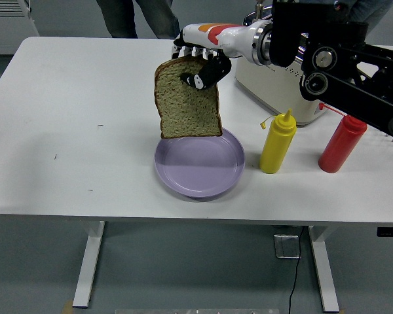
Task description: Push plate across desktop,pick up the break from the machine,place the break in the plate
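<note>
My right hand (200, 65) reaches in from the right and is shut on a slice of brown bread (187, 101). The slice hangs upright, its lower edge just above the far rim of the lilac plate (200, 171). That plate lies flat near the table's front edge, in the middle. The cream and chrome toaster (281, 91) stands at the back right, mostly hidden behind my black right arm (340, 65). No left arm shows.
A yellow squeeze bottle (277, 142) and a red squeeze bottle (342, 144) stand right of the plate. A person's legs (134, 16) show beyond the table's far edge. The left part of the white table (65, 118) is bare.
</note>
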